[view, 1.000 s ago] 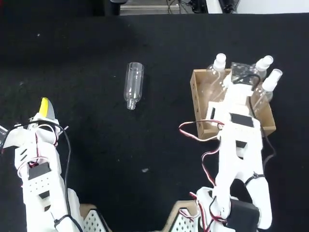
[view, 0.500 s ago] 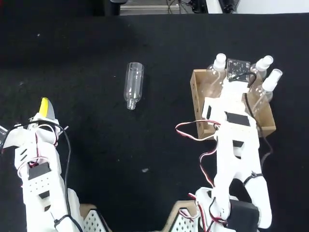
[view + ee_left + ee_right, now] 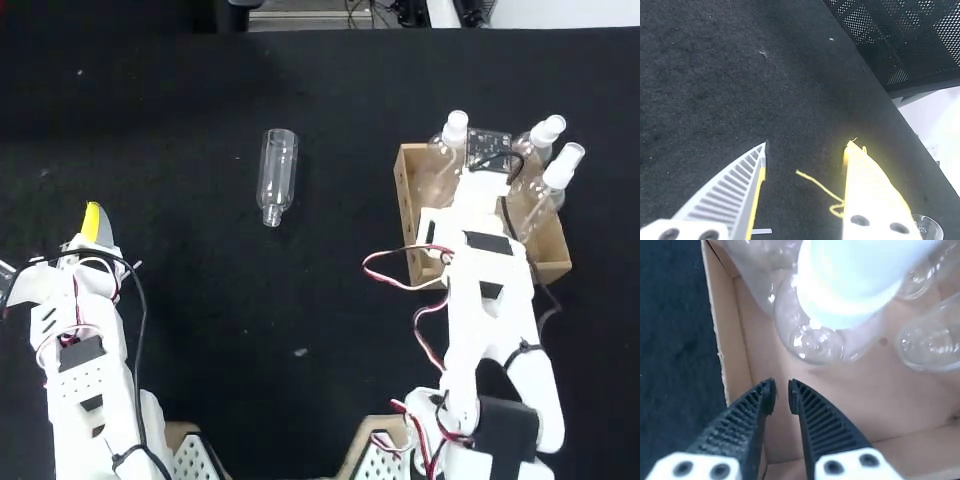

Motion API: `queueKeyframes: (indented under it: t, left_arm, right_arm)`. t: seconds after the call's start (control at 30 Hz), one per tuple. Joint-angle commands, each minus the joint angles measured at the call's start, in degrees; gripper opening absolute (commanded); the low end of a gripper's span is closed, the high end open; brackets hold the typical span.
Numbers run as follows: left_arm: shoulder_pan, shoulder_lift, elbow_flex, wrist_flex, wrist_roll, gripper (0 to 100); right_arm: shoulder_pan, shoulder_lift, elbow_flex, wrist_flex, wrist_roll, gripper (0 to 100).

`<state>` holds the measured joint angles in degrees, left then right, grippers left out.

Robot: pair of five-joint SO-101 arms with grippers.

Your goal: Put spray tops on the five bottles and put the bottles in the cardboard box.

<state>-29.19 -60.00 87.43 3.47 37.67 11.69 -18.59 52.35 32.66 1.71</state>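
Now your right arm (image 3: 485, 290) is stretched forward over the cardboard box (image 3: 405, 200). The right pincer (image 3: 781, 385) hangs inside the box, near one side wall, pointing down at the brown floor. Its two black jaws are almost together, with only a thin gap between them, and they hold nothing. Your left arm (image 3: 75, 340) is at the near left corner of the table (image 3: 200, 100), well apart from the box. The left pincer (image 3: 805, 147) is partly open above the black surface and holds nothing; a loose yellow thread hangs on one finger. In the box stand clear bottles (image 3: 815, 340) with white spray tops (image 3: 455, 125). From above you can count three tops, but the right arm covers the middle of the box, so I cannot tell how many bottles are there in all. One more bottle, the bare bottle (image 3: 277, 175), lies on its side on the table without a top, well apart from the box and from both pincers.
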Motion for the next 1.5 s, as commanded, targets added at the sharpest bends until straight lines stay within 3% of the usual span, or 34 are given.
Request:
queueKeyframes:
  t: [0.0, 1.17, 1.47]
  left_arm:
    - [-0.40, -0.88, -3.21, -1.14, 0.44, 23]
    - [-0.40, -0.88, -3.12, -1.05, 0.44, 23]
    - [-0.40, -0.88, -3.21, -1.05, 0.44, 23]
  right_arm:
    - [1.32, 0.13, -3.21, -1.76, -0.26, 1.0]
    - [7.56, 0.57, -2.15, -7.12, -1.85, 1.0]
    - [6.59, 0.04, -3.21, -1.32, -2.73, 1.1]
